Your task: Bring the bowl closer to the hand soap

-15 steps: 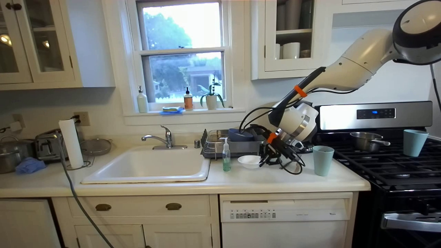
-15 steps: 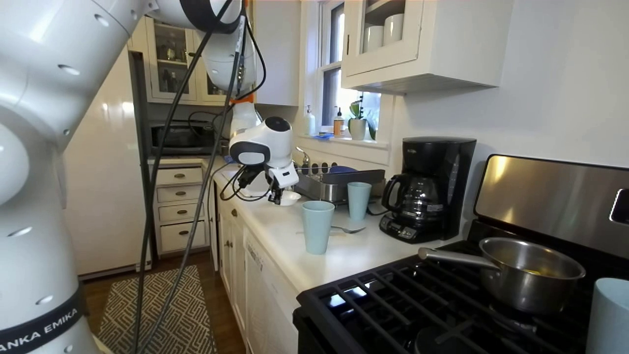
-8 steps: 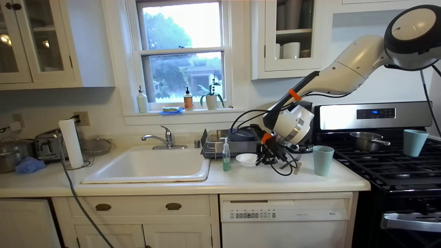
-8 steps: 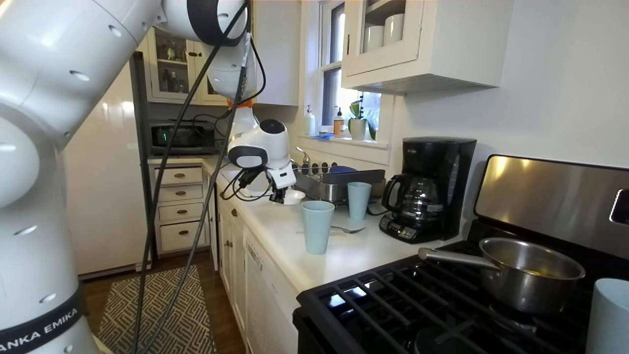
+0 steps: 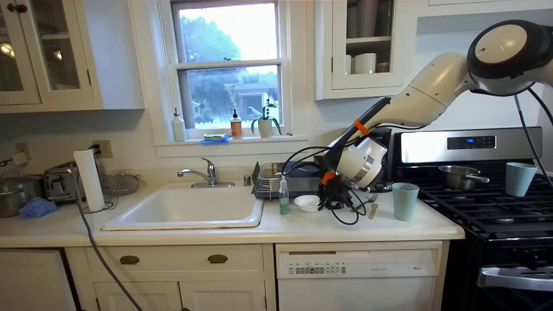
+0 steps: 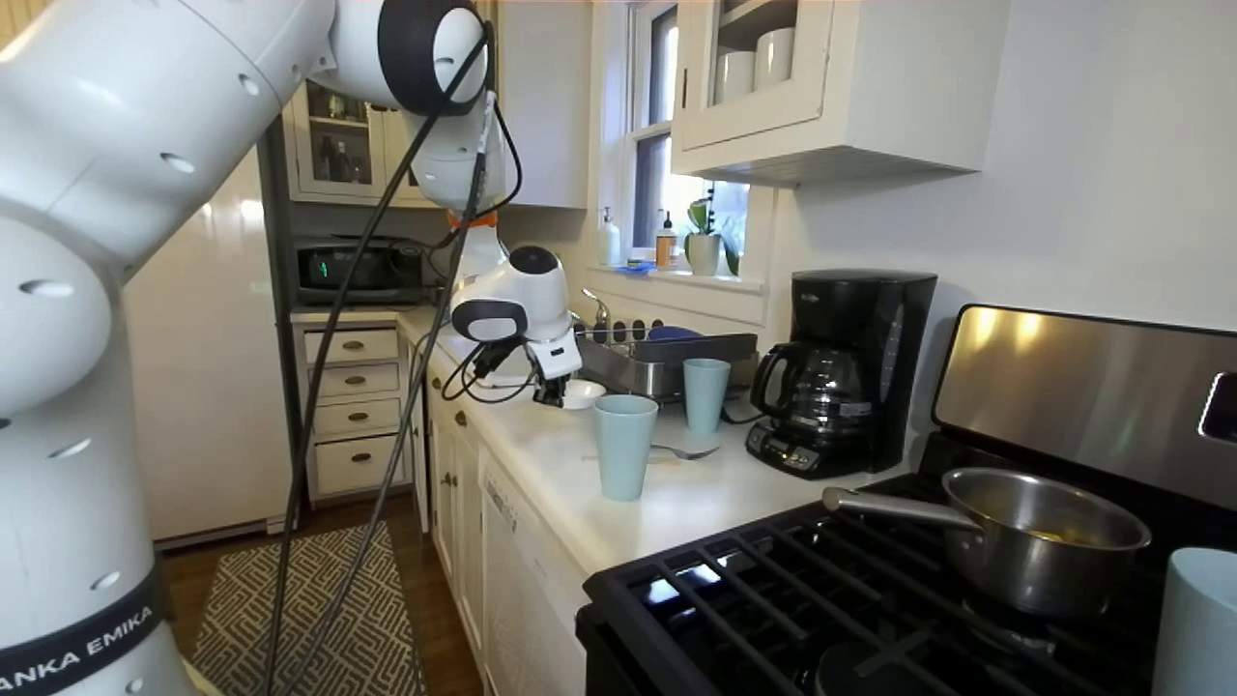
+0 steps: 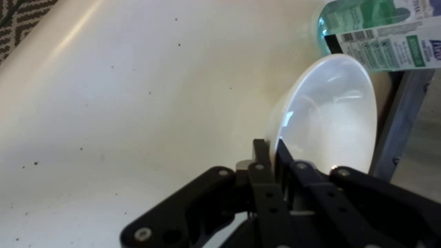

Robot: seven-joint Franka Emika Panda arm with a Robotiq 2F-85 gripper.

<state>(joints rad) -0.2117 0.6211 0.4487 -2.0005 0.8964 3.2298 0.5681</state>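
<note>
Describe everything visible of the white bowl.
The bowl is white, round and shallow, glossy, perhaps ceramic or plastic, with a plain rim. It opens upward, the rim pinched by the end effector. It is beside the soap bottle, not touching, in front of the dish rack; whether its base touches the counter is unclear.

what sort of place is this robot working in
A kitchen, probably in someone's home: there is a white sink, a stove with burner grates, and a black coffee maker.
</note>
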